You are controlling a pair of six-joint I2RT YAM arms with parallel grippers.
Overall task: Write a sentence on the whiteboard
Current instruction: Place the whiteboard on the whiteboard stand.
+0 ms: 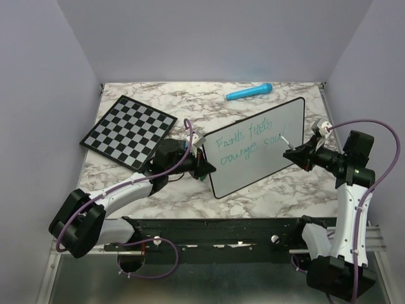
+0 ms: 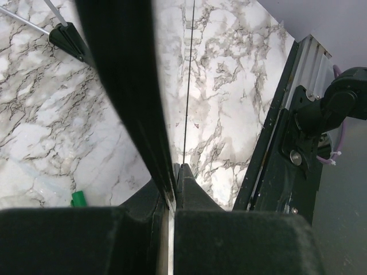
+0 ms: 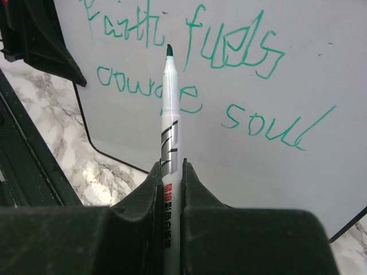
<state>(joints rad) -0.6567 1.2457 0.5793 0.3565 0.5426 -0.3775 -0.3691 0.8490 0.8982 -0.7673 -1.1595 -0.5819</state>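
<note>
Right claw [image 3: 171,170] clamps marker [image 3: 170,106] before whiteboard [image 3: 321,57]; left claw [image 2: 174,173] grips edge.

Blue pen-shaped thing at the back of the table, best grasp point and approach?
Take the blue pen-shaped object at mid-barrel, from straight above, jaws closing across its narrow width. It lies flat on the marble table, long axis roughly left to right, so the barrel's sides are open; nothing touches it.

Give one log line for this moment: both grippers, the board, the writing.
left gripper: shut on whiteboard | right gripper: shut on marker | sentence: two teal lines | tip contact: unclear
</note>
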